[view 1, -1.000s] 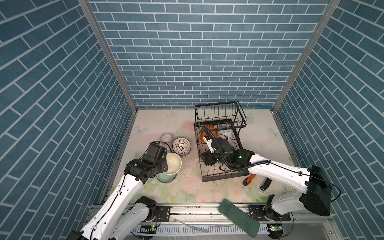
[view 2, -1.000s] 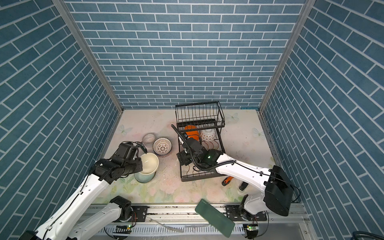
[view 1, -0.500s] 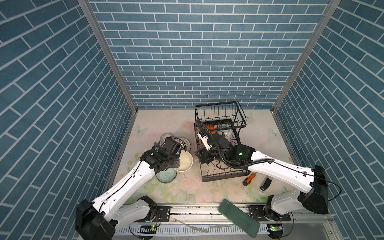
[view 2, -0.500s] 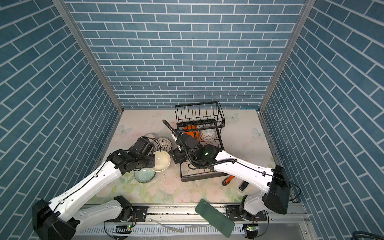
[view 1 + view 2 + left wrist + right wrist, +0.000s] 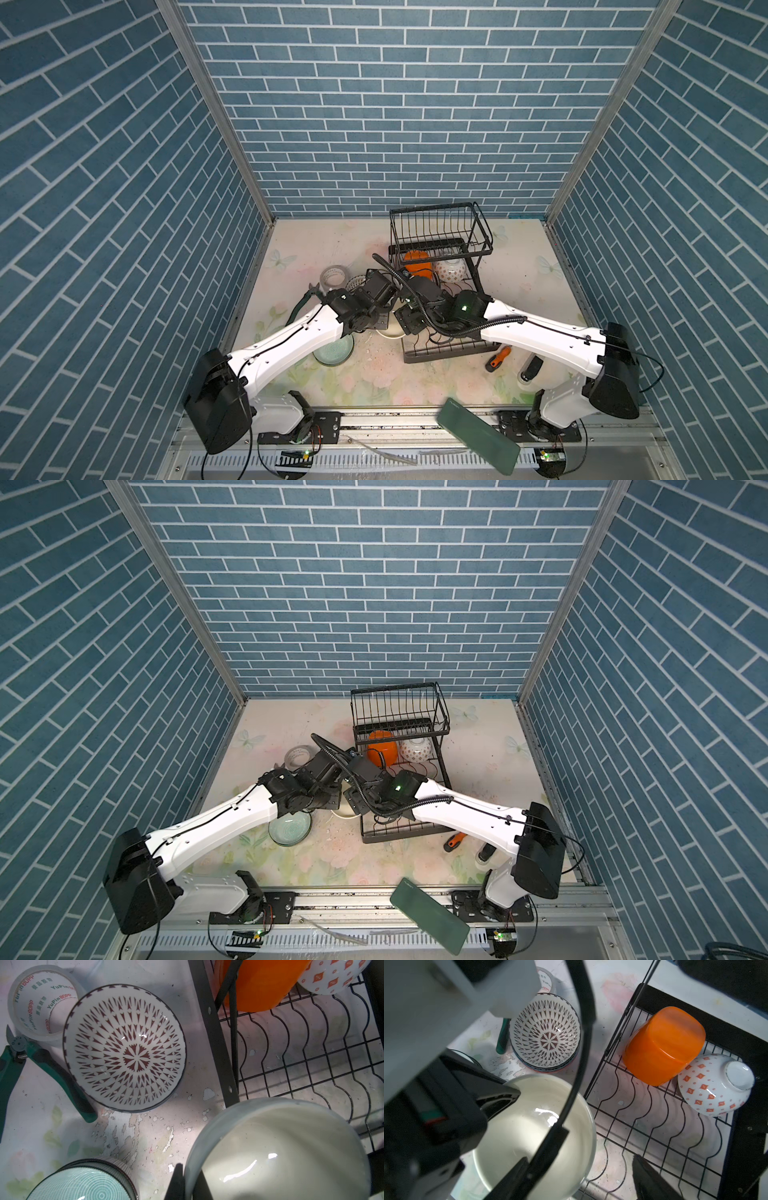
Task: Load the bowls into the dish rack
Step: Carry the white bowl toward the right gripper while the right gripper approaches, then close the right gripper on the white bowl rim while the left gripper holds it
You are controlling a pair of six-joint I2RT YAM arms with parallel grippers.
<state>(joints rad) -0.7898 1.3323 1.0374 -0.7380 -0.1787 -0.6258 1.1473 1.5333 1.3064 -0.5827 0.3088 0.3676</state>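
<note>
Left gripper hauled the plain cream bowl, rim pinched, to the left edge of the black wire dish rack, right gripper gaping empty astride it; orange rounded-square plastic bowl and orange-dotted white ceramic bowl upturned inside.

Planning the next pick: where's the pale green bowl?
In both top views the pale green bowl sits on the table left of the dish rack, partly under the left arm.
</note>
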